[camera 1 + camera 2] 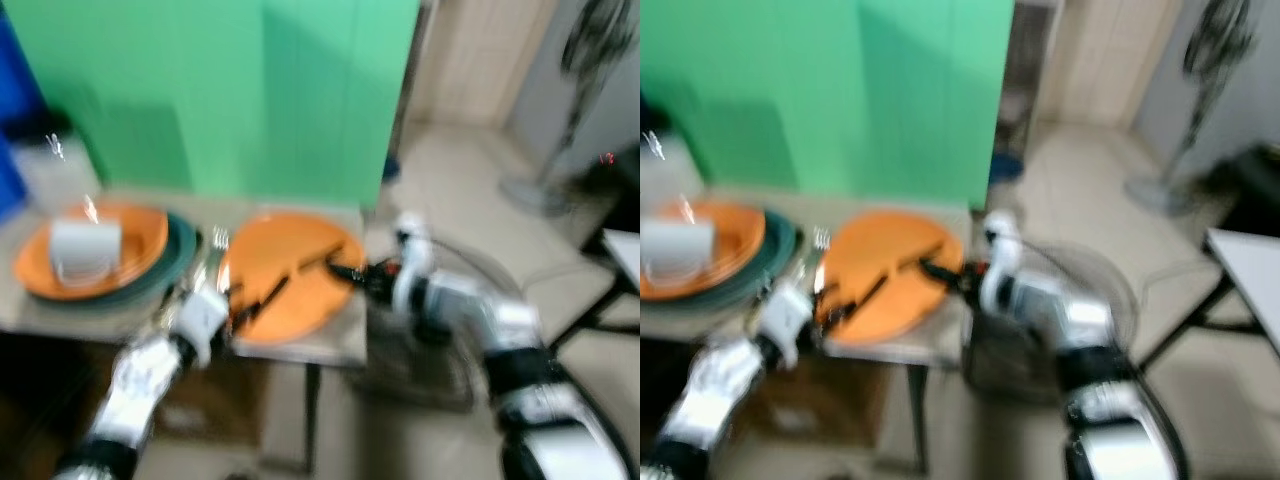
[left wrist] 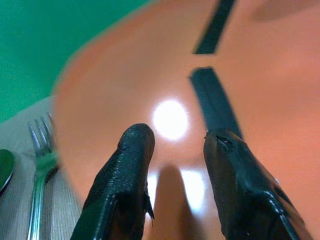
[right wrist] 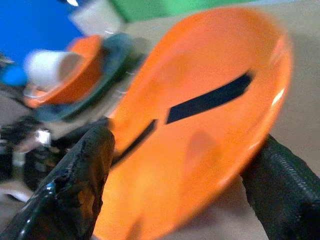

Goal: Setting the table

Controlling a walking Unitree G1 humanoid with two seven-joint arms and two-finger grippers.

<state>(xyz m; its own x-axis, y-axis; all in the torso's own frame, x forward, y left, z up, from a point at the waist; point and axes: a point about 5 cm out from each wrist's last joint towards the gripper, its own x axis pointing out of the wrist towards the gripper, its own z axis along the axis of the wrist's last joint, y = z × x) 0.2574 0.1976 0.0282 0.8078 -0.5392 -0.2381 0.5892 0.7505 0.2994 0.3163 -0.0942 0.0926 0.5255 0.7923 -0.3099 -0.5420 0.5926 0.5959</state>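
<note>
Orange plate (image 1: 290, 275) sits centre frame on the small table (image 1: 335, 345); your right gripper (image 1: 345, 268) has its fingers spread wide around the plate's right rim, and your left gripper (image 1: 240, 300) stands narrowly parted over its left edge. Judged: seat both firmly before lifting, since the glossy, shallow, round surface looks slippery. A metal fork (image 2: 40, 170) lies just beside the plate, stacked orange and green dishes (image 1: 150, 265) with a white cup (image 1: 85, 248) at left.

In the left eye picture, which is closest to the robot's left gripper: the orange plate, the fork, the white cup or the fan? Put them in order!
From the left gripper:
1. Orange plate, right under its fingers.
2. Fork, just beside the plate's left edge.
3. White cup, in the stacked dishes at far left.
4. Fan, across the room at right.
</note>
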